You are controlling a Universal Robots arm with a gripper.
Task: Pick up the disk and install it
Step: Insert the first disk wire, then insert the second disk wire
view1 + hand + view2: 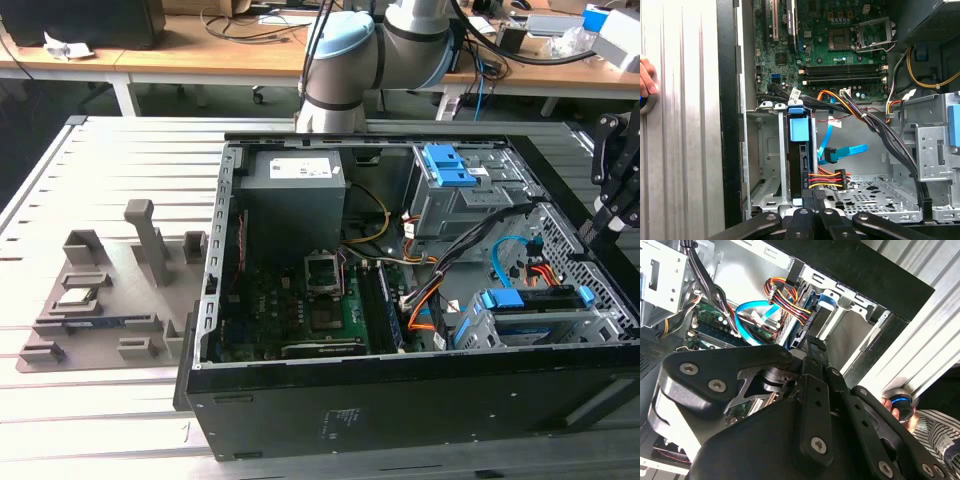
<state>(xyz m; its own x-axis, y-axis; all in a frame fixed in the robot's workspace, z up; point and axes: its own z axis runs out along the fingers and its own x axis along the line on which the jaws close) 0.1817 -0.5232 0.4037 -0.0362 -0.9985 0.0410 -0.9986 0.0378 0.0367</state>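
Blue-framed disk (801,150) sits upright in its bay, at six o'clock of the board; claw (812,220) state unclear to me.

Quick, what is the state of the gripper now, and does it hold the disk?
Gripper: open or shut cannot be told. It sits clear of the disk, which already stands in its drive cage.

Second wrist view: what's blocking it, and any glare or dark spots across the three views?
Second wrist view: the black gripper linkage looms close and soft, hiding the lower half. First wrist view: evenly lit; the blue-framed silver hard drive in its bay reads clearly. Exterior view: bright slatted aluminium table, dark shadowed interior of the black computer case.
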